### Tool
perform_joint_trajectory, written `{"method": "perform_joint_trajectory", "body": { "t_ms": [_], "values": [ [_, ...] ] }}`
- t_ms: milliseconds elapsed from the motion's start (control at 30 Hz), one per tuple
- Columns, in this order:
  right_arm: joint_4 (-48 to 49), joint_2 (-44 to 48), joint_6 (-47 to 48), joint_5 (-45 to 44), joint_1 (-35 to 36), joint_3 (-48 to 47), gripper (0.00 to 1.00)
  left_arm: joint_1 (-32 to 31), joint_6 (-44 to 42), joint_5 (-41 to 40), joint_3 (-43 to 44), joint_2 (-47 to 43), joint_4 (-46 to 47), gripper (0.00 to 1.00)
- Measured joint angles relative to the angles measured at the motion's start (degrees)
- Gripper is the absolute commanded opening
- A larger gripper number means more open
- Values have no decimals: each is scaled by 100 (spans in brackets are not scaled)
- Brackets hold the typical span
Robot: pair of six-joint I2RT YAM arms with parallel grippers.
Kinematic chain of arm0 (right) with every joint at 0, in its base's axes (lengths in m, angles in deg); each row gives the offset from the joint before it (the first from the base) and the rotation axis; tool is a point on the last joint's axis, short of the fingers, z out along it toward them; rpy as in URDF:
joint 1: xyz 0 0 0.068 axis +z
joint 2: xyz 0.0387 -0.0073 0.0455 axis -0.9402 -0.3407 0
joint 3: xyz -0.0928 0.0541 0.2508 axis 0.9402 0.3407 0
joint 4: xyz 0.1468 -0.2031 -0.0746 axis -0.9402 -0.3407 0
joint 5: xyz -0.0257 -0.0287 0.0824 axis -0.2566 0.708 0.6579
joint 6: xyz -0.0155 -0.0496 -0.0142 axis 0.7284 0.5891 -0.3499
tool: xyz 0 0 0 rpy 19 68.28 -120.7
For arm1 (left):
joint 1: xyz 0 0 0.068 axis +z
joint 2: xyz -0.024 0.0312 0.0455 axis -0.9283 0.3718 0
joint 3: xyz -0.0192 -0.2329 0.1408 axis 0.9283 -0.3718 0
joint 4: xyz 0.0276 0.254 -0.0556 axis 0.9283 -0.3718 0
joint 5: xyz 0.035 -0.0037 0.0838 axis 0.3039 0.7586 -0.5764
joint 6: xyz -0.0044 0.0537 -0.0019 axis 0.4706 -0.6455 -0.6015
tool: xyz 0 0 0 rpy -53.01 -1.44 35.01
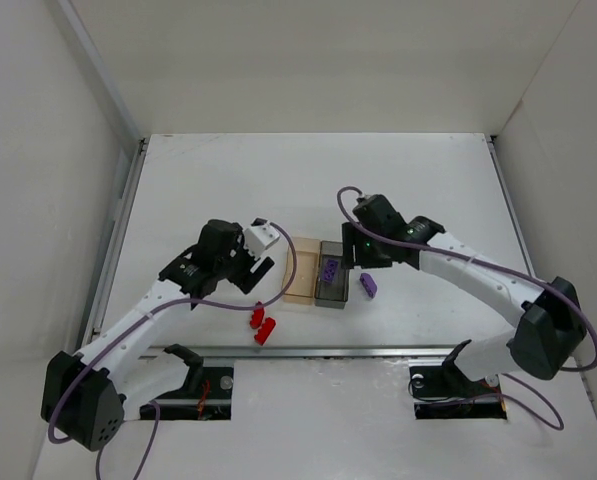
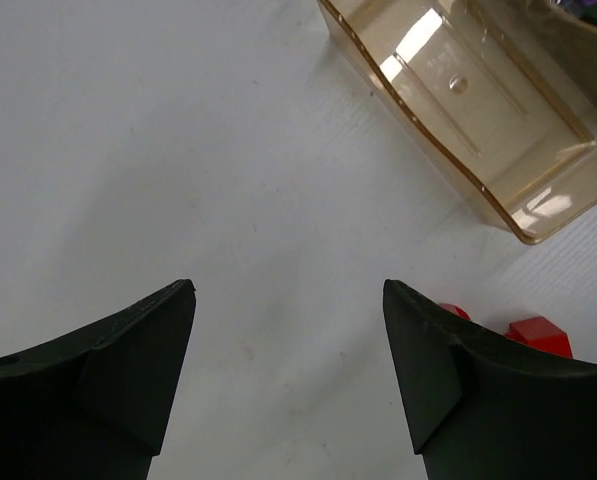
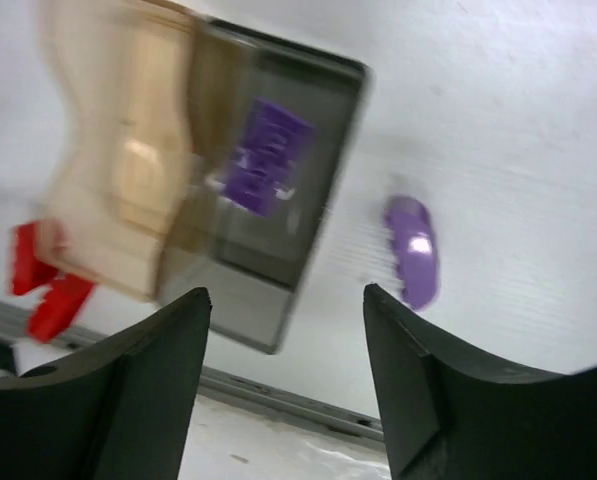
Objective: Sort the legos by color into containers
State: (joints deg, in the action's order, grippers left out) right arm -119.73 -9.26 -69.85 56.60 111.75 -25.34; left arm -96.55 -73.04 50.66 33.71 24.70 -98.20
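Observation:
Two joined containers stand mid-table: an amber bin point(image 1: 302, 273) and a dark grey bin point(image 1: 331, 287). A purple lego point(image 1: 330, 268) lies inside the grey bin. A second purple lego point(image 1: 369, 286) rests on the table right of the grey bin. Two red legos point(image 1: 262, 324) lie on the table near the amber bin's front left corner. My left gripper point(image 1: 254, 272) hovers open left of the amber bin point(image 2: 478, 110), nothing between its fingers; the red legos point(image 2: 538, 335) peek past its right finger. My right gripper point(image 1: 356, 252) hangs open over the right side of the grey bin point(image 3: 268, 220), empty, with the loose purple lego point(image 3: 414, 250) beyond.
A metal rail point(image 1: 378, 353) runs across the near edge of the table. White walls enclose the table on the left, right and back. The arm bases sit below the rail.

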Motion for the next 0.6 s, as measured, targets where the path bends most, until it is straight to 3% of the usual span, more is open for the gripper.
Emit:
{"method": "perform_joint_trajectory", "body": {
  "t_ms": [200,533,600],
  "values": [
    [-162,-210,-321,35,-376,1010,67,-7,-17,24,-48,219,-387,72],
    [85,-444,-435,-48,-485,1250,67,-13,-393,420,-118,234,-560,75],
    [190,-614,-369,-66,-581,1292,52,-13,-476,496,-184,236,-566,75]
  ]
}}
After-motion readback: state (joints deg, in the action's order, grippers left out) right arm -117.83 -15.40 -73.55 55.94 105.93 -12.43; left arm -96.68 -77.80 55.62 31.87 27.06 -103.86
